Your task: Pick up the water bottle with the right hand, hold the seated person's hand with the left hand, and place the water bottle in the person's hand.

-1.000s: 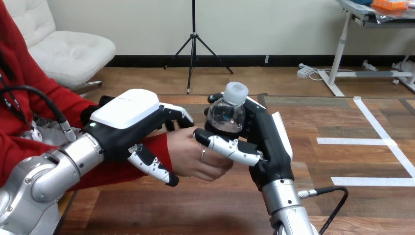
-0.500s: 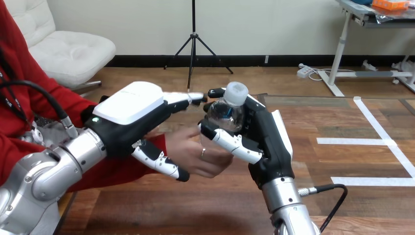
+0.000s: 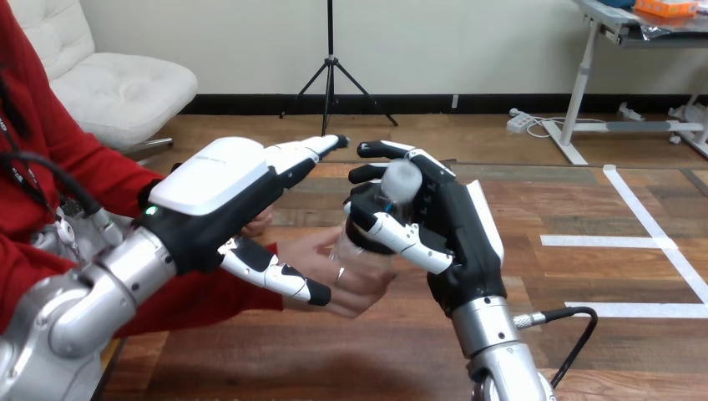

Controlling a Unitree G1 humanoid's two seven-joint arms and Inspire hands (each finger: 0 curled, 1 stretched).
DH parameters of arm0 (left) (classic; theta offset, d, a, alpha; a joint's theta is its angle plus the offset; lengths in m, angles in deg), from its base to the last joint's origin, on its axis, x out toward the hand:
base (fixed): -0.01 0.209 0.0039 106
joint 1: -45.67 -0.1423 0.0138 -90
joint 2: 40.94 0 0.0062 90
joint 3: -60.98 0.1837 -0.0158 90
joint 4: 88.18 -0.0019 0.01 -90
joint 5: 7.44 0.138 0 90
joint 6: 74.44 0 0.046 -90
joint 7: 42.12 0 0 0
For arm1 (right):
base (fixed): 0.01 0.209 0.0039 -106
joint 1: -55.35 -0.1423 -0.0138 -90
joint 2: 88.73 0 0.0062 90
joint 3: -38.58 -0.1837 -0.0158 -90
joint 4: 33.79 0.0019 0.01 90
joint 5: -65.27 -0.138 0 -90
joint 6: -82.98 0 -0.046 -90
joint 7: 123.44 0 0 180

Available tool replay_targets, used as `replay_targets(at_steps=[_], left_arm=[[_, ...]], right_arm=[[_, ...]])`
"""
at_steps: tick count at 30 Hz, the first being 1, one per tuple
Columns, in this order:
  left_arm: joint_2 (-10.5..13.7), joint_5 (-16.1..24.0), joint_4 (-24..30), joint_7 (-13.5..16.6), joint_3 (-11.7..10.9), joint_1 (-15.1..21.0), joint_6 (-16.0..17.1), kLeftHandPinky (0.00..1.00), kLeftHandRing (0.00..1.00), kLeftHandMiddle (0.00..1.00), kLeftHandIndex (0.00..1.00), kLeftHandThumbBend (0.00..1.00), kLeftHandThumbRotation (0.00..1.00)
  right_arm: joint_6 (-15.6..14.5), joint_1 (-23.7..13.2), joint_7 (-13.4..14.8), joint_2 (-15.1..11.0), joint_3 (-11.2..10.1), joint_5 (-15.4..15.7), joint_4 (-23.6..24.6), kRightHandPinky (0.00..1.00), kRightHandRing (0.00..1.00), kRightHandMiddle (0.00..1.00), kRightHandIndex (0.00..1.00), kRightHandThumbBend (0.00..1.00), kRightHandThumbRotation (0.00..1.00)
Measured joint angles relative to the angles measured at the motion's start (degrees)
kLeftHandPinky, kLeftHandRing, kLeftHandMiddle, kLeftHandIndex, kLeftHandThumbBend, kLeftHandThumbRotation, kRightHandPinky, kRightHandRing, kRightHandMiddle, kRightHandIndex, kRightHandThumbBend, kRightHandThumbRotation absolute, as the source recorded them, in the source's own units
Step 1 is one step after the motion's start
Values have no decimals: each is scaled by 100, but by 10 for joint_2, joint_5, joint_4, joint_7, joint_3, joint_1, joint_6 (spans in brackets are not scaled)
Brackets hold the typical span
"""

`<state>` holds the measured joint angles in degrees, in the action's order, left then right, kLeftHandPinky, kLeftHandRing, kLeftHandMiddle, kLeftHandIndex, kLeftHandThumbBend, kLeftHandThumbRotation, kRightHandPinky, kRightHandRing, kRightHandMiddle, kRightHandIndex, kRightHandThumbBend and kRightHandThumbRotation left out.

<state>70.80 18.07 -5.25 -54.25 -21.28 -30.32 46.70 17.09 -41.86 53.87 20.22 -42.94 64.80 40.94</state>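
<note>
My right hand [image 3: 457, 238] is half open around the clear water bottle [image 3: 399, 180], with its thumb across the bottle's front and its fingers behind. The bottle with its white cap leans away from the person, and its lower end lies in the person's hand [image 3: 351, 282]. That hand is sideways at mid-table, fingers bent around the bottle's near side. My left hand [image 3: 213, 180] is open above the person's wrist, fingers straight and pointing right, thumb lying along the wrist's near side. How far it touches the wrist I cannot tell.
The person's red sleeve [image 3: 192, 296] reaches in from the left under my left arm. White tape lines [image 3: 634, 242] mark the wooden table [image 3: 584, 351] at the right.
My left hand's fingers have uncurled from the person's hand and lifted straight. My right hand has tipped the bottle a little.
</note>
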Motion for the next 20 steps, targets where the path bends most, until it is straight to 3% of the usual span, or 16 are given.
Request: replay_targets(at_steps=[13, 20], left_arm=[[-27, -14, 0, 18, -4, -36, 10, 92, 100, 100, 100, 100, 51], [-53, -27, -1, 43, -4, -54, 26, 93, 100, 100, 100, 100, 55]], right_arm=[[1, 2, -23, -14, -16, -10, 15, 74, 75, 74, 80, 100, 49], [13, 8, -36, -23, -28, -19, 15, 79, 81, 79, 84, 100, 53]])
